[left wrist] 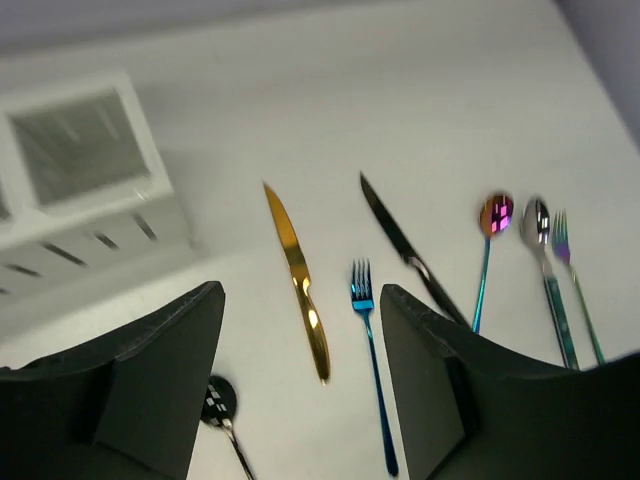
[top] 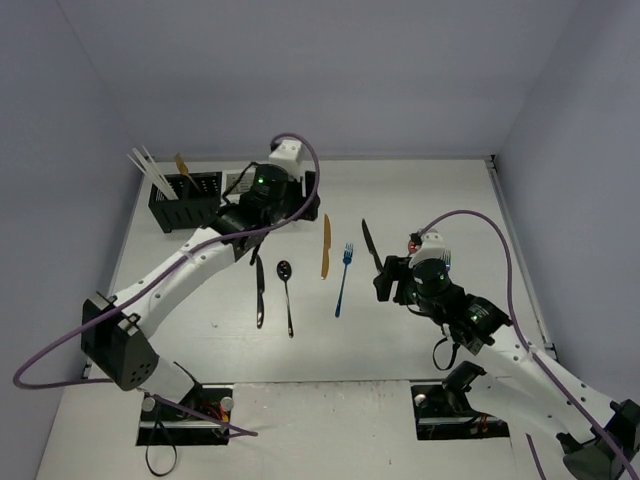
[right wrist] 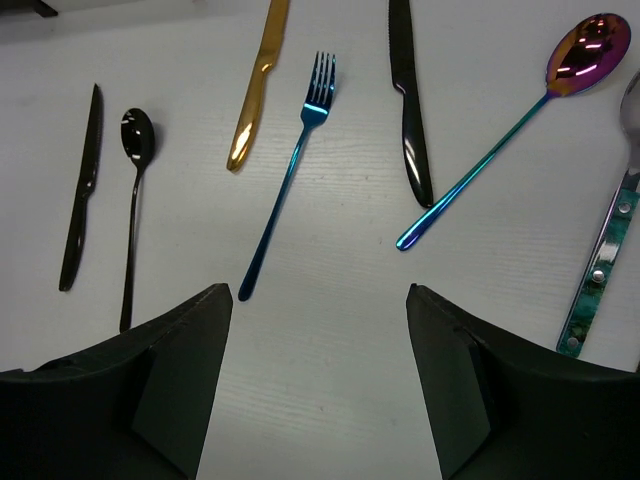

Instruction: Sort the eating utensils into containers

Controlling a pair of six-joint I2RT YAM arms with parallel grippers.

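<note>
Two arms reach over the pale desk (top: pixel 420 200), and neither carries anything. The left tool (left wrist: pixel 300 395) hangs with fingers apart near the white caddy (left wrist: pixel 80 200), and the right tool (right wrist: pixel 320 380), equally parted, hovers above the loose cutlery, a stance we judge suited to choosing the next piece. At the far left corner, the black caddy (top: pixel 185 208) holds pale chopsticks (top: pixel 150 165) and one gold piece (top: pixel 181 165), standing at a lean. The white caddy's visible compartment shows nothing, though blur limits certainty. On the desk lie, mostly apart, a black knife (right wrist: pixel 408 110), gold knife (right wrist: pixel 255 95), blue fork (right wrist: pixel 290 175), pink-purple spoon (right wrist: pixel 500 130), black spoon (right wrist: pixel 135 200) and smaller black knife (right wrist: pixel 82 185). We judge the sorting well short of complete.
</note>
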